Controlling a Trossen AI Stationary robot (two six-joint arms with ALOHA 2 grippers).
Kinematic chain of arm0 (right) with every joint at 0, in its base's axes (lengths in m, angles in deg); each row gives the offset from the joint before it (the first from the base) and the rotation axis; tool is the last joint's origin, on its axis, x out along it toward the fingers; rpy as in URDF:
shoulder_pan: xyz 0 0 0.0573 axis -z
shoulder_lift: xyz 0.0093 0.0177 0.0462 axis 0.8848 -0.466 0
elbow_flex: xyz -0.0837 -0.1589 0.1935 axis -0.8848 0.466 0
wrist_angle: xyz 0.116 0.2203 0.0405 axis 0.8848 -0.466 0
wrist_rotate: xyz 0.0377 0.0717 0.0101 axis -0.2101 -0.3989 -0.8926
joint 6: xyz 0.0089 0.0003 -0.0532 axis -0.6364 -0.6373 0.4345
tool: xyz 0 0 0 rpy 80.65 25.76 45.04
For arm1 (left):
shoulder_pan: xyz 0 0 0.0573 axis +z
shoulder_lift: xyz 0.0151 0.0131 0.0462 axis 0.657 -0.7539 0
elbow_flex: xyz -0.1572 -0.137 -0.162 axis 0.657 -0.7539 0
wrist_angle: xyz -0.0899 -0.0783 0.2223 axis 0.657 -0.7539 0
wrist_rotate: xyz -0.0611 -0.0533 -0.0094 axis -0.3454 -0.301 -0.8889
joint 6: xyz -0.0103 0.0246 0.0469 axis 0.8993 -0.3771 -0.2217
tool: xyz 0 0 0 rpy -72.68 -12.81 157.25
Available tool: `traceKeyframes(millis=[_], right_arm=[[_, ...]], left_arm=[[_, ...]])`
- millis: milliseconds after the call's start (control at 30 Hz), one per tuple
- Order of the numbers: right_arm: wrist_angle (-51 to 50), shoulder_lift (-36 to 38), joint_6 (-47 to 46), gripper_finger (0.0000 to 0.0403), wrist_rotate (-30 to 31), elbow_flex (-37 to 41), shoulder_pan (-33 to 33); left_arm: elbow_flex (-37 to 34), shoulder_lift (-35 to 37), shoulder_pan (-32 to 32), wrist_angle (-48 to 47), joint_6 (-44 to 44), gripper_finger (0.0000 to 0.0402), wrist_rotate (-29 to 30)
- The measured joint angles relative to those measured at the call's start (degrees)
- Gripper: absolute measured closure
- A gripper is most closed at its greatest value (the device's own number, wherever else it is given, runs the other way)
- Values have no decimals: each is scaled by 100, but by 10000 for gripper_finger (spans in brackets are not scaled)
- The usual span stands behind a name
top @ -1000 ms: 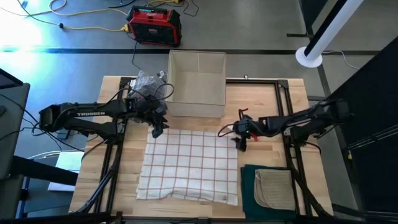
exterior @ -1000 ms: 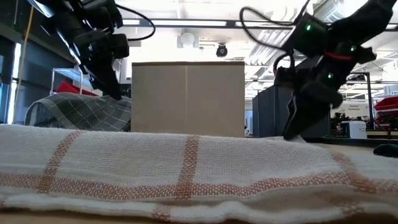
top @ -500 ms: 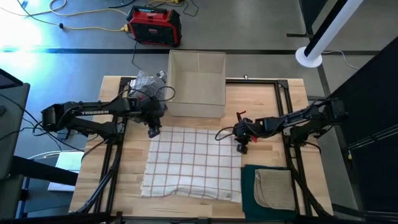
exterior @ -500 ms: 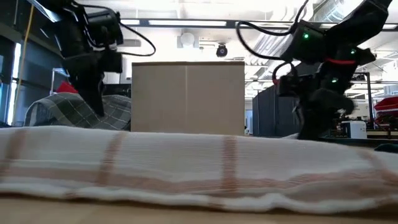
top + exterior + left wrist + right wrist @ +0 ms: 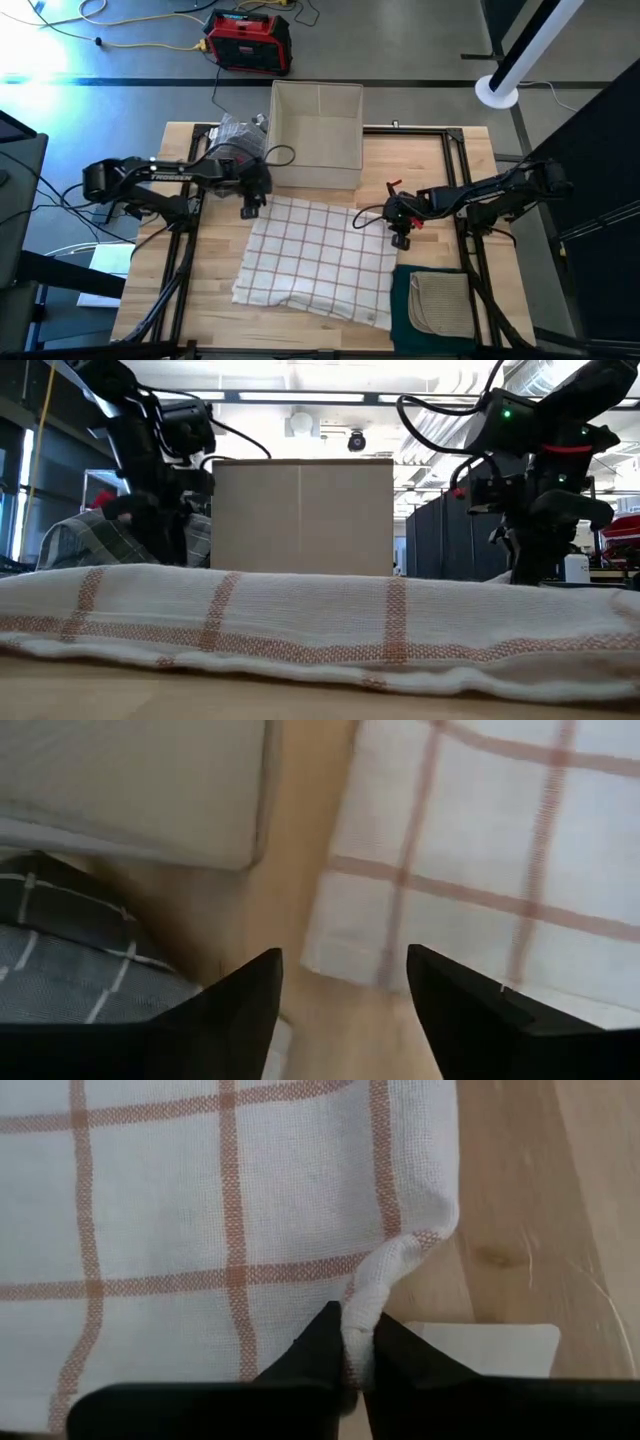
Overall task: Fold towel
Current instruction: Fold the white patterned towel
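Note:
A white towel (image 5: 320, 255) with red checks lies flat and slightly askew on the wooden table (image 5: 180, 300). My right gripper (image 5: 402, 240) is at the towel's far right corner and is shut on it. My left gripper (image 5: 250, 209) stands open just off the far left corner. In the left wrist view that corner (image 5: 345, 955) lies on the wood ahead of the gap between the fingers, untouched. In the low view the towel (image 5: 320, 630) fills the foreground, and both arms stand behind it. My right gripper pinches a small raised pucker of the towel's hemmed edge (image 5: 362, 1305) between its two fingers, beside the far right corner (image 5: 435, 1230). The fingers come from above, pointing down. The pucker stands up between the fingertips while the rest of the towel lies flat on the table.
An open beige box (image 5: 316, 135) stands at the far middle, close behind the towel. A heap of grey plaid cloth (image 5: 235, 135) lies to its left. Folded green (image 5: 405, 300) and beige (image 5: 440, 305) cloths sit at the near right corner.
My right gripper has gone toward the table's right and near edges with the towel's far right corner. The whole towel has slid to the right and turned, so its far edge now slants. My left gripper has stayed near the far left corner.

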Motion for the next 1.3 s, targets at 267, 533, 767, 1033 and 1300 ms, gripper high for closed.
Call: traceKeyframes(millis=[267, 533, 767, 1033, 1300], right_arm=[[28, 4, -16, 394, 0, -2, 0], [50, 7, -68, 395, 0, -8, 0], [61, 35, -173, 395, 96, -11, 10], [-374, 688, -280, 396, 628, -451, 25], [-1924, 958, 139, 396, 1321, -1730, 25]], left_arm=[[9, -767, 179, 525, 21, 183, -182], [27, -1019, 296, 177, 459, 228, -406], [12, -867, 297, -97, 619, 384, -428], [699, -649, 361, -1574, 973, 385, 91], [1982, -202, 352, -3022, 667, 387, 710]])
